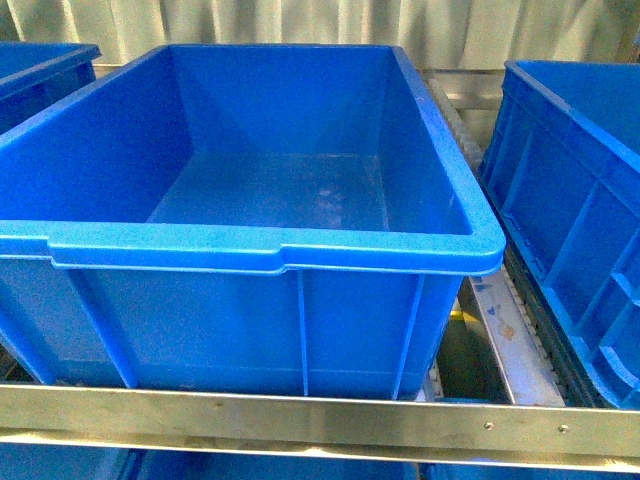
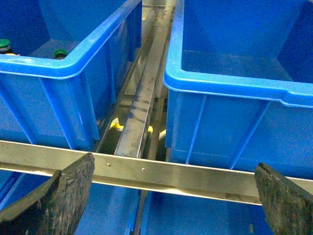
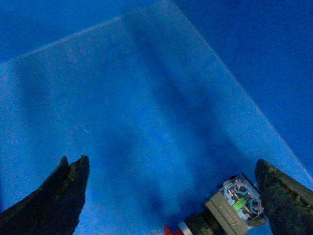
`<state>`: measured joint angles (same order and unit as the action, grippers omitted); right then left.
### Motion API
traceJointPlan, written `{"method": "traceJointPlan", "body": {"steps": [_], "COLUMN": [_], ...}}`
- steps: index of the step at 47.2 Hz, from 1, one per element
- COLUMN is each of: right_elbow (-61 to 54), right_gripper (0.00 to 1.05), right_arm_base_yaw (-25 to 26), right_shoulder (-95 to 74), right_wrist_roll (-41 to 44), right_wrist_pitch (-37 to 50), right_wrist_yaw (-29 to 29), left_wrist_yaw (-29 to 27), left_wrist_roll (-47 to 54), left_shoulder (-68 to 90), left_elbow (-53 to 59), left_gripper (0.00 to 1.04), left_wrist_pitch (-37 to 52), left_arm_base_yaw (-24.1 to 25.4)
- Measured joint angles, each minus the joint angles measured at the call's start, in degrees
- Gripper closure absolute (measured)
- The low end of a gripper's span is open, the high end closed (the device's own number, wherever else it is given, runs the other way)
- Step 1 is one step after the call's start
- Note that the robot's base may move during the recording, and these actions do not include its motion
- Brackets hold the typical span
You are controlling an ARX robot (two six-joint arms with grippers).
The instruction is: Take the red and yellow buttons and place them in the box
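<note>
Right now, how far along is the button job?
Nothing looks placed: the blue box in front is empty. In hand: the right gripper is open inside a bin, the red button lying by one finger, ungripped. Still to do: grasp and box it, then the yellow button, not in view. The left gripper hangs open, empty.

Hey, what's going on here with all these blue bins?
The right gripper is down inside a blue bin, jaws wide apart, with a red-capped button lying on the bin floor beside one finger, not gripped. The left gripper hangs open above the metal frame between two bins, one holding green-capped buttons. The centre bin in the front view looks empty, with neither arm in sight.
</note>
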<state>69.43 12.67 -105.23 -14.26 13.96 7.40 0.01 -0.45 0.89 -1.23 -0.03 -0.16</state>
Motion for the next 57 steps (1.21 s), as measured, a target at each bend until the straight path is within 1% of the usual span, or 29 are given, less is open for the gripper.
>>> {"method": "traceJointPlan", "body": {"steps": [2, 9, 17, 18, 21, 25, 27, 28, 31, 36, 39, 40, 45, 50, 57], "right_elbow": [-1.40, -7.19, -17.64, -18.73, -24.70, -30.34, -31.47, -31.67, -32.50, -33.31, -33.97, -34.14, -35.58, -36.26, -36.63], "right_gripper": [0.01, 0.03, 0.03, 0.03, 0.03, 0.03, 0.03, 0.03, 0.03, 0.03, 0.03, 0.03, 0.03, 0.03, 0.03], "right_arm_base_yaw": [-0.17, -1.36, -6.32, -7.43, -12.96, -23.26, -27.36, -28.37, -34.34, -41.29, -45.53, -46.21, -52.70, -56.70, -58.86], "right_shoulder": [2.78, 13.90, 29.75, 31.39, 39.98, 49.29, 51.74, 52.26, 54.55, 56.04, 56.63, 56.67, 57.29, 58.07, 59.19], "right_wrist_roll": [0.02, -1.88, -3.32, -3.63, -5.27, -6.95, -7.50, -7.67, -8.70, -9.25, -11.02, -11.34, -12.79, -13.33, -13.62], "right_wrist_pitch": [-0.02, 1.88, 2.49, 2.16, -0.24, -2.27, -2.19, -2.01, -1.29, -0.42, -0.61, -0.48, 1.25, 2.62, 3.61], "right_wrist_yaw": [-0.57, -0.42, 3.48, 4.09, 8.57, 17.38, 20.90, 21.75, 27.19, 33.81, 37.90, 38.47, 43.95, 46.21, 46.53], "left_wrist_yaw": [0.00, 0.00, 0.00, 0.00, 0.00, 0.00, 0.00, 0.00, 0.00, 0.02, 0.00, 0.00, 0.00, 0.00, 0.00], "left_wrist_roll": [0.00, 0.00, 0.00, 0.00, 0.00, 0.00, 0.00, 0.00, 0.00, 0.00, 0.00, 0.00, 0.00, 0.00, 0.00], "left_shoulder": [0.00, 0.00, 0.00, 0.00, 0.00, 0.00, 0.00, 0.00, 0.00, 0.00, 0.00, 0.00, 0.00, 0.00, 0.00], "left_elbow": [0.00, 0.00, 0.00, 0.00, 0.00, 0.00, 0.00, 0.00, 0.00, 0.00, 0.00, 0.00, 0.00, 0.00, 0.00], "left_gripper": [0.08, 0.08, 0.08, 0.08, 0.08, 0.08, 0.08, 0.08, 0.08, 0.08, 0.08, 0.08, 0.08, 0.08, 0.08], "left_wrist_pitch": [0.00, 0.00, 0.00, 0.00, 0.02, 0.00, 0.00, 0.02, 0.00, 0.02, 0.00, 0.00, 0.00, 0.00, 0.00], "left_arm_base_yaw": [0.00, 0.00, 0.00, 0.00, 0.00, 0.00, 0.00, 0.00, 0.00, 0.00, 0.00, 0.00, 0.00, 0.00, 0.00]}}
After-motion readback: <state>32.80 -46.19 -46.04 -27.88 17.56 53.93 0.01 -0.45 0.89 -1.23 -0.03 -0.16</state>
